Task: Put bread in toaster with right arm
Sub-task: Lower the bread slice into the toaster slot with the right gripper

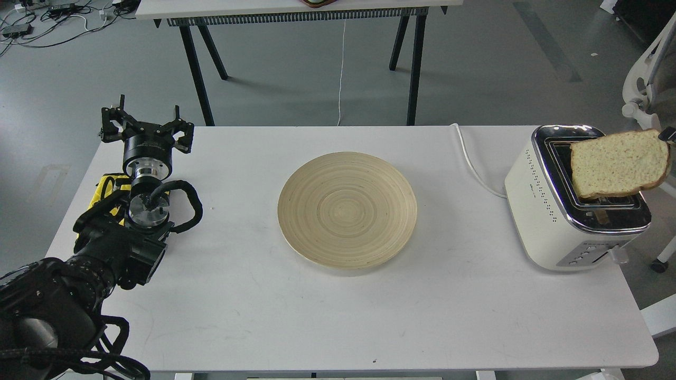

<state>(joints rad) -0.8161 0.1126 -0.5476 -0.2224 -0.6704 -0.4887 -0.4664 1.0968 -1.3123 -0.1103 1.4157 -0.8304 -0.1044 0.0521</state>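
The bread (619, 163) is a tan speckled slice held on edge just above the slots of the cream-white toaster (573, 203) at the table's right end. Its lower edge is at the chrome top, across both slots. Only a small black tip of my right gripper (667, 135) shows at the frame's right edge, at the slice's upper right corner, gripping it. The rest of the right arm is out of view. My left gripper (146, 125) is open and empty above the table's far left corner.
A round wooden plate (347, 209) lies at the middle of the white table (338, 316). The toaster's white cord (471, 161) runs off the table's back edge. A black-legged table (301, 10) stands behind. A white chair (647, 74) is at the right.
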